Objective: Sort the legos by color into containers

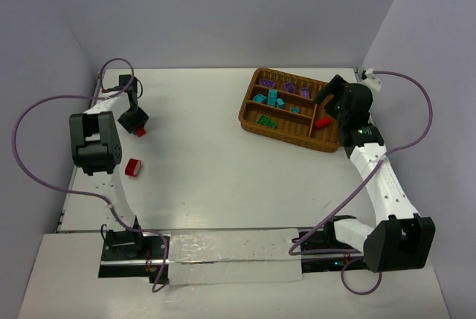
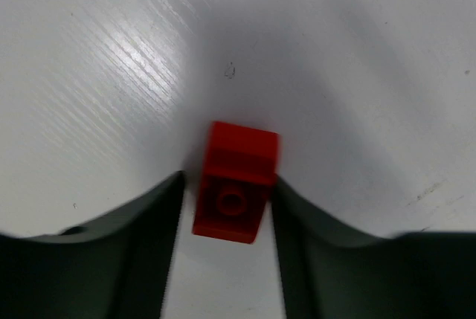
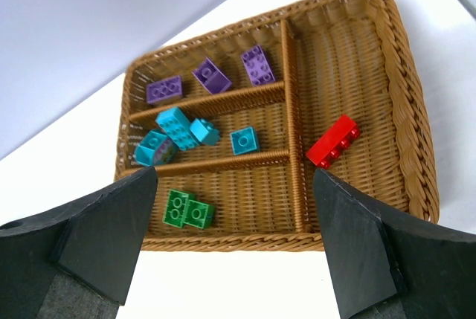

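Observation:
My left gripper (image 1: 136, 122) is low over the table at the far left. In the left wrist view its fingers (image 2: 149, 245) straddle a small red lego (image 2: 236, 184) that lies on the table. The right finger touches it and a thin gap shows on the left. My right gripper (image 1: 327, 98) hovers open and empty over the wicker tray (image 1: 286, 137). In the right wrist view the tray (image 3: 405, 118) holds three purple legos (image 3: 212, 75) in the far slot, several teal ones (image 3: 176, 127) in the middle slot, green ones (image 3: 188, 210) in the near slot and a long red one (image 3: 333, 140) in the wide section.
A second red lego (image 1: 133, 167), rounded, lies on the table near the left arm's elbow (image 1: 93, 140). Grey walls close in the back and both sides. Purple cables loop beside each arm.

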Controlling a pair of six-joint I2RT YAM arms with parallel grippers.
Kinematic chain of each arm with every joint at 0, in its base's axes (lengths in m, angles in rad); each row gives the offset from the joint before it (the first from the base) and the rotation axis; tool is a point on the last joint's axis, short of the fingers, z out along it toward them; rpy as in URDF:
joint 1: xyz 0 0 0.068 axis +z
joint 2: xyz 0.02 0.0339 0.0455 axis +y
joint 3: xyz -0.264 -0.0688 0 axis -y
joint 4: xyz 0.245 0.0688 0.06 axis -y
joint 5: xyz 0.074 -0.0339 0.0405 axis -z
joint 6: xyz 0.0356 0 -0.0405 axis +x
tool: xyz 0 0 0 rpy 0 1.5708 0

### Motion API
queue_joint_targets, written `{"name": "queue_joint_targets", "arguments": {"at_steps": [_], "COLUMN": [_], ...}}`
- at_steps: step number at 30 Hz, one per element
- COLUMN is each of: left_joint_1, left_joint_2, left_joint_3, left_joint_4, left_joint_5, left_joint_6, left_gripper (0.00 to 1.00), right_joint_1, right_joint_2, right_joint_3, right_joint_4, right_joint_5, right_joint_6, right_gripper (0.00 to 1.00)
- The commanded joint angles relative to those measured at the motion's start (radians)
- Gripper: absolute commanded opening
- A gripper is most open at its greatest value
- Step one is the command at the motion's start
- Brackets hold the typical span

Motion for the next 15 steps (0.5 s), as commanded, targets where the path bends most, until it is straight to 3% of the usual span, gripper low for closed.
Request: {"name": "queue_joint_targets", "arguments": {"at_steps": [1, 2, 7, 11, 13, 15], "left_joint_1": [-0.005, -0.010, -0.123, -0.314, -0.465, -0.548], "left_joint_2": [-0.016, -0.038, -0.182, -0.267, -0.252, -0.216], "left_joint_3": [0.022, 0.015, -0.067, -0.082, -0.031, 0.005], "left_joint_4": [-0.003, -0.001, 0.046, 0.044, 0.000, -0.024], "left_joint_5": [-0.002, 0.001, 0.128, 0.115, 0.070, 0.048], "left_joint_6": [0.005, 0.007, 0.051, 0.043, 0.027, 0.016], "left_gripper": [0.39, 0.27, 0.01, 0.00, 0.00, 0.00], "right_joint_1": [0.008, 0.009, 0.017, 0.035, 0.048, 0.069], "right_joint_2": [-0.063, -0.070, -0.112, -0.142, -0.159, -0.173], "right_joint_3": [0.016, 0.017, 0.028, 0.018, 0.005, 0.001], "right_joint_4": [0.005, 0.000, -0.037, -0.072, -0.094, -0.114], "right_joint_5": [0.011, 0.013, 0.008, 0.005, 0.004, 0.010], "right_joint_6": [-0.015, -0.015, -0.017, -0.014, -0.017, -0.023], "right_gripper": [0.92, 0.92, 0.92, 0.92, 0.92, 0.92]}}
